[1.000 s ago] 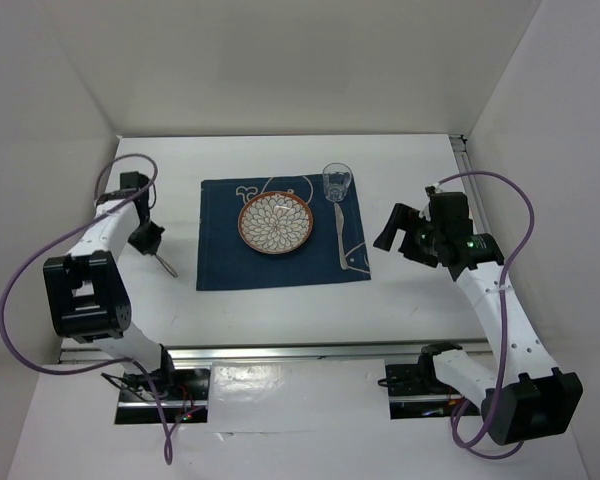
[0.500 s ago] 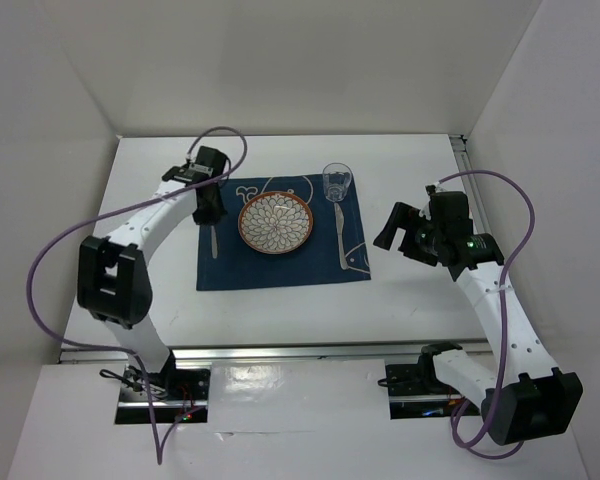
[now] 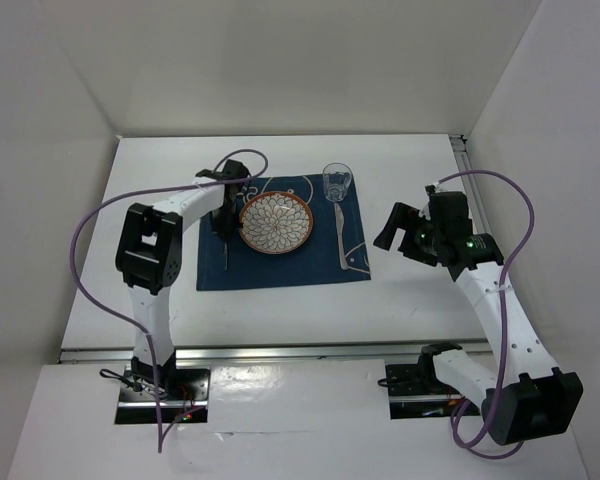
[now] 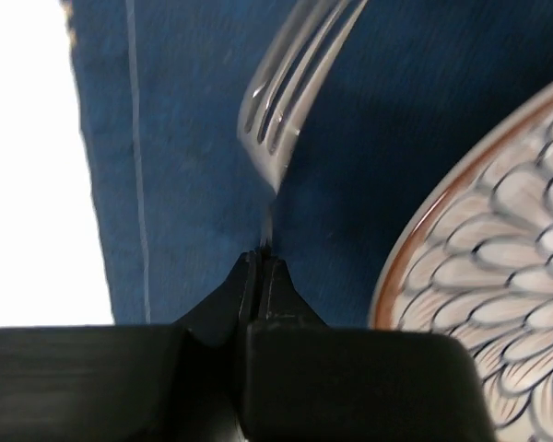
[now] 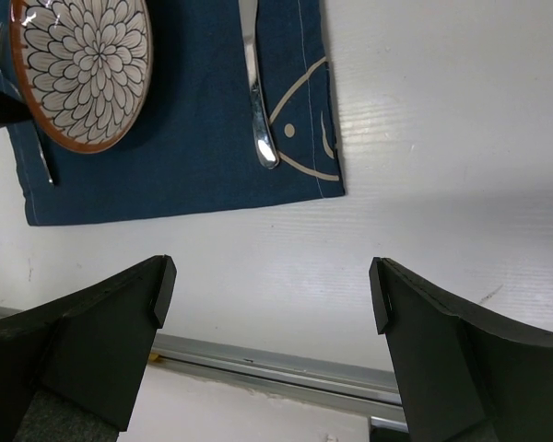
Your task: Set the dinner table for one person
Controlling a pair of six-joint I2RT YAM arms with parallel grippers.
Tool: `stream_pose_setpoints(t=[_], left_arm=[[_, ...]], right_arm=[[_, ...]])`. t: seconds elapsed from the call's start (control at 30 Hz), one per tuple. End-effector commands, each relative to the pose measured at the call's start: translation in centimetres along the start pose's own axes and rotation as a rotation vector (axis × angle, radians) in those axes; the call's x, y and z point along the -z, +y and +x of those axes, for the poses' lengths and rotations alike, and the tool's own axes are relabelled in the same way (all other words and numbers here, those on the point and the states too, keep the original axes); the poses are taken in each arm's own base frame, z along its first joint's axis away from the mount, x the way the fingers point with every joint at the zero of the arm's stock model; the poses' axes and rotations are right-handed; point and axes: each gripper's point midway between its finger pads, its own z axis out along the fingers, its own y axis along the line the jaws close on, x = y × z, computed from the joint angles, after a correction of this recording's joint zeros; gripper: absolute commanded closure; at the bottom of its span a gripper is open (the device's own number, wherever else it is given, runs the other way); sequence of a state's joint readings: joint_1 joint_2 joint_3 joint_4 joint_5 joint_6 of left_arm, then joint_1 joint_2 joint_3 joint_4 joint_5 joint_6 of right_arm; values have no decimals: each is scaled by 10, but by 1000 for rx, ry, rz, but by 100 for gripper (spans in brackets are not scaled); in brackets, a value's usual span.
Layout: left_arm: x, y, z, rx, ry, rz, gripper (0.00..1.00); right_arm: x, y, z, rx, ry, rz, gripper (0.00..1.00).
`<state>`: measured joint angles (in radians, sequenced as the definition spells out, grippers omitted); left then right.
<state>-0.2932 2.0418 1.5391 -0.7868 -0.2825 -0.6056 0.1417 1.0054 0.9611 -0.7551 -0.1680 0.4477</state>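
On the white dinner table lies a dark blue placemat with a flower-patterned plate on it. My left gripper hovers just left of the plate, shut on the handle of a silver fork. In the left wrist view the gripper pinches the thin handle and the fork reaches out over the placemat beside the plate. Whether the fork touches the cloth I cannot tell. My right gripper hangs open to the right of the placemat, and its fingers hold nothing.
A clear glass stands at the placemat's far right corner. A silver piece of cutlery lies right of the plate. A metal rail runs along the near edge. White walls enclose the table.
My left arm has swung from the table's left side over the placemat, carrying the fork to the plate's left edge. The right arm has not moved.
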Motion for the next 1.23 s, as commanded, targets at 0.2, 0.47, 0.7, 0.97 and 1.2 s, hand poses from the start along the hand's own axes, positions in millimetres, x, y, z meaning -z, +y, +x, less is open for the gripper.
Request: stream_pose_setpoints(t=[0.2,0.47,0.7,0.97,1.2], left_arm=[[2,-6,-15,10,1,-38,71],[129,18,-65,86,-239,22,51],[243,39,-65,82,-464,229,51],[322,62,-19,66,-768,579,31],[303,69,-4,45,-698,538,30]], right_arm=[[5,3,-7,20,-32,-2,0],[20,9,-26,28,-105,3,0],[24,0,-61,40,-149,135,0],[33,15,-77,62,-196,93,0],[26,15,-67,62,-159,73,0]])
